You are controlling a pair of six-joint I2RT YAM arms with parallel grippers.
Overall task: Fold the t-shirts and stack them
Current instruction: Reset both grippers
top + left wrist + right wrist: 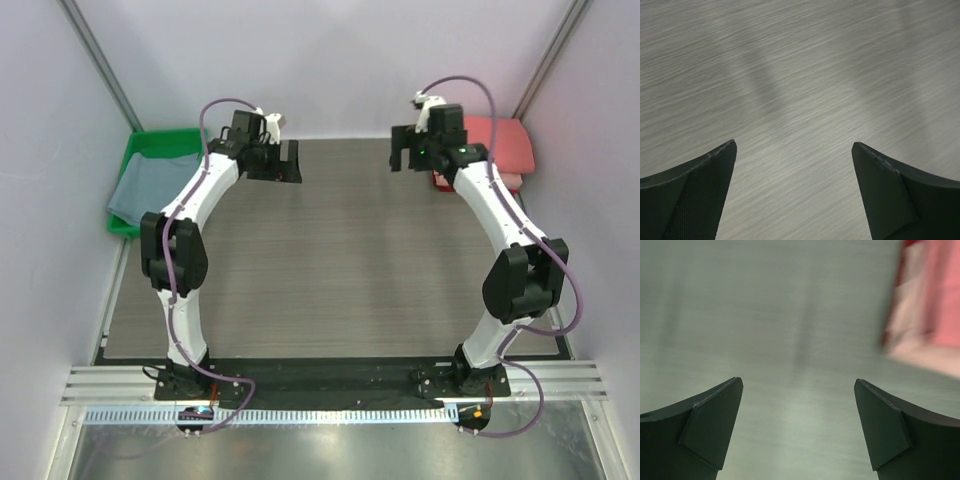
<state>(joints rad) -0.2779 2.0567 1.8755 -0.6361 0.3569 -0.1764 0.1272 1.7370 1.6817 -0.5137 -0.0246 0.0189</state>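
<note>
The red and pink shirts sit folded and stacked far right, the grey-blue shirt apparently awaits folding in the tray, and the left gripper and right gripper hang open, empty.

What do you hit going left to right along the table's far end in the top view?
Grey-blue t-shirt in the green tray → left gripper, jaws open → right gripper, jaws open → folded coral-red t-shirt.
</note>
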